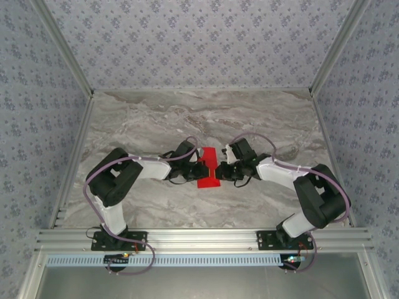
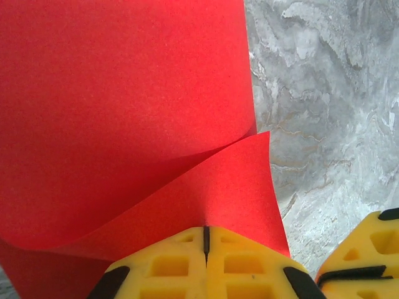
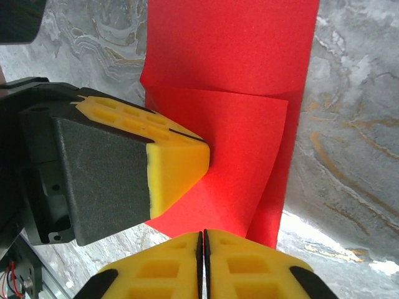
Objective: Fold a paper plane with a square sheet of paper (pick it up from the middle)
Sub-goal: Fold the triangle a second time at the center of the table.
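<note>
Facing each other over the table (image 1: 187, 118), left gripper (image 2: 206, 232) and right gripper (image 3: 202, 235) are at the paper, only the left one clamped on it, its middle hidden.

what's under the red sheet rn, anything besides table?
Visible: marble table all around the square sheet of paper, and a curled flap overlapping its lower layer. The spot directly beneath the sheet is covered, so I can't tell.
</note>
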### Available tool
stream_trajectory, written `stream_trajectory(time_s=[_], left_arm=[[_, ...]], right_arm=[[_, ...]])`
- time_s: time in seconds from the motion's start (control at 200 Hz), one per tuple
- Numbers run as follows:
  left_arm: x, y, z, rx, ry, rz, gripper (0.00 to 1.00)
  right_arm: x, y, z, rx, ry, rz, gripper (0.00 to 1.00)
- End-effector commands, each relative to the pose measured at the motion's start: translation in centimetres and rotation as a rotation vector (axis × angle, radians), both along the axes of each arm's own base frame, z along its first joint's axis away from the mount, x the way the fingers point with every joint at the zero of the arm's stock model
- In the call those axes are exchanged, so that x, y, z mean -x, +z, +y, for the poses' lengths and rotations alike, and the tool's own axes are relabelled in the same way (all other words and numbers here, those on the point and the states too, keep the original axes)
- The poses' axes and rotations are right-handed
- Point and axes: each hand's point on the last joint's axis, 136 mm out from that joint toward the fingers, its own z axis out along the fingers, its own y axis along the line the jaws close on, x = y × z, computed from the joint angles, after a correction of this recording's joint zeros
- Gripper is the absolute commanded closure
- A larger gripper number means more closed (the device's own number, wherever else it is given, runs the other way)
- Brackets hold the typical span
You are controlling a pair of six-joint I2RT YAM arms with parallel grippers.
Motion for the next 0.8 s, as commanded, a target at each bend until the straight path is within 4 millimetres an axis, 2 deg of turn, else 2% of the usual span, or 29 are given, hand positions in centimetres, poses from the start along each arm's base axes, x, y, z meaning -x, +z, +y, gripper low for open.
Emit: stream_trajectory(time_s=[0.0, 0.245, 0.57, 0.794], left_arm=[[-0.3, 1.6, -1.1, 0.045, -0.037, -0.047, 0.99], [-0.4, 1.1, -0.9, 0.022, -0.025, -0.033, 0.99], [-0.4, 0.1, -0.7, -0.007, -0.010, -0.005, 0.99], [-0.4, -0.7, -0.4, -0.040, -0.001, 0.017, 0.99]], right_arm=[[0.6, -0.7, 0.3, -0.002, -0.001, 0.032, 0.89], [1.2, -1.8, 0.9, 0.014, 0.026, 0.065, 0.90], [1.5, -2.9, -0.1, 0.092, 0.027, 0.075, 0.91], [1.4, -2.5, -0.4, 0.125, 0.034, 0.056, 0.91]])
